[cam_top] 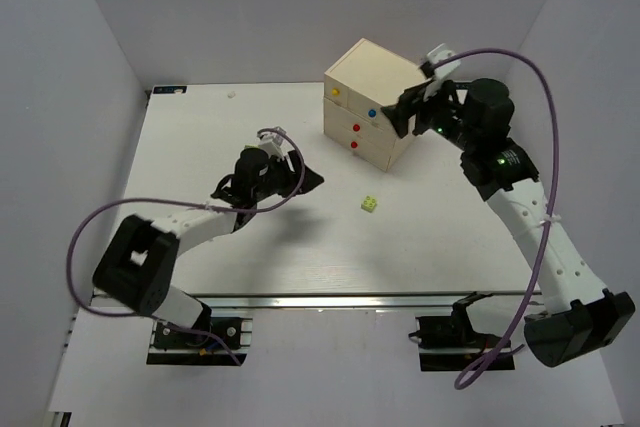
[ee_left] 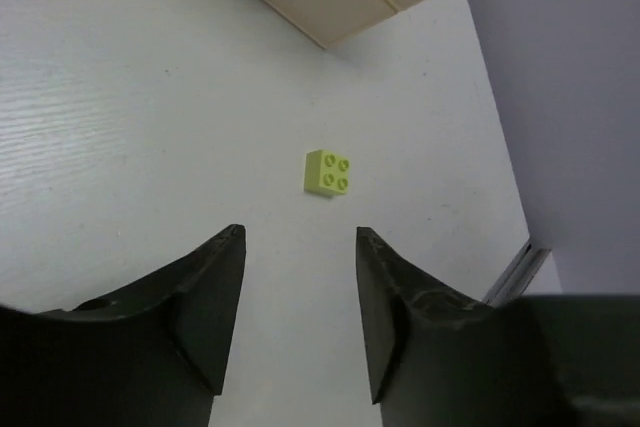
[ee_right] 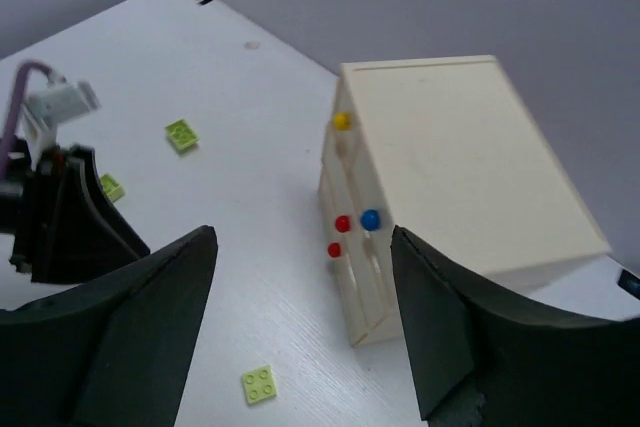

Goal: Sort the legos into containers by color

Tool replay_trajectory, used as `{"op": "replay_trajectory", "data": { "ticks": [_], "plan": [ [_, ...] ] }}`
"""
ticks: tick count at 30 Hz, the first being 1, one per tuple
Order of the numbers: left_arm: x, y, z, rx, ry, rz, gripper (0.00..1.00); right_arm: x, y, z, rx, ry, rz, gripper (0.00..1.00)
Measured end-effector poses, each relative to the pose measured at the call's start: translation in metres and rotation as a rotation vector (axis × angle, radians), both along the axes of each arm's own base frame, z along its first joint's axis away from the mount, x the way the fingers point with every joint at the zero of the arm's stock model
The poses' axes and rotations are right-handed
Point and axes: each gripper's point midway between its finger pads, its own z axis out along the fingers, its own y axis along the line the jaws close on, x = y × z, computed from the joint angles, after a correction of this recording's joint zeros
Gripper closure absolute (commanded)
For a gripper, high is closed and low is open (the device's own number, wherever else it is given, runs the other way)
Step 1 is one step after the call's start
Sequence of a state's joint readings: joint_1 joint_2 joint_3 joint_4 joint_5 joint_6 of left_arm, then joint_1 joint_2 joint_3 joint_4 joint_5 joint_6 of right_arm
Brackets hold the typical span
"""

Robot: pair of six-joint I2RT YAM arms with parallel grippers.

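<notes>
Top view, I've got one lime lego (cam_top: 370,204) loose on the table (cam_top: 200,147) in front of the shut chest (cam_top: 372,107); left wrist, left gripper (ee_left: 300,237) parted, empty, short of it; right wrist, right gripper (ee_right: 305,232) gaping, empty, with a second lego (ee_right: 181,135) and a third lego (ee_right: 110,188) lying out by the left gripper, so I reckon the sorting is barely started.

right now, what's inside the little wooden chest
Nothing inside can be seen. The drawers of the chest all look pushed in, so only their fronts with the yellow knob, blue knob and red knobs show. Whatever they hold is hidden.
</notes>
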State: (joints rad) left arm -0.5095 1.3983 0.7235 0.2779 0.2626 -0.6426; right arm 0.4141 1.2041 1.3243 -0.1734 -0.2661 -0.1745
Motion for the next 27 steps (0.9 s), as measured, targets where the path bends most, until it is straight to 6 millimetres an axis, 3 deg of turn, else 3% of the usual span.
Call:
{"op": "replay_trajectory", "data": {
  "ticks": [3, 4, 6, 10, 17, 27],
  "plan": [
    [0.018, -0.023, -0.026, -0.109, 0.098, -0.017, 0.23, 0.01, -0.03, 0.008, 0.109, 0.044, -0.103, 0.71],
    [0.024, -0.03, -0.031, -0.139, 0.118, -0.026, 0.23, 0.014, -0.038, 0.007, 0.141, 0.063, -0.136, 0.9],
    [0.039, -0.046, -0.039, -0.206, 0.149, -0.036, 0.23, 0.024, -0.054, 0.0, 0.221, 0.126, -0.199, 1.0],
    [0.078, -0.073, -0.041, -0.325, 0.15, -0.044, 0.25, 0.047, -0.092, -0.025, 0.324, 0.232, -0.308, 1.0],
    [0.128, -0.104, -0.046, -0.393, 0.139, -0.031, 0.42, 0.053, -0.12, -0.043, 0.432, 0.301, -0.323, 1.0],
    [0.143, -0.111, -0.077, -0.367, 0.205, 0.011, 0.5, 0.045, -0.121, -0.031, 0.476, 0.272, -0.262, 1.0]
  ]
}}
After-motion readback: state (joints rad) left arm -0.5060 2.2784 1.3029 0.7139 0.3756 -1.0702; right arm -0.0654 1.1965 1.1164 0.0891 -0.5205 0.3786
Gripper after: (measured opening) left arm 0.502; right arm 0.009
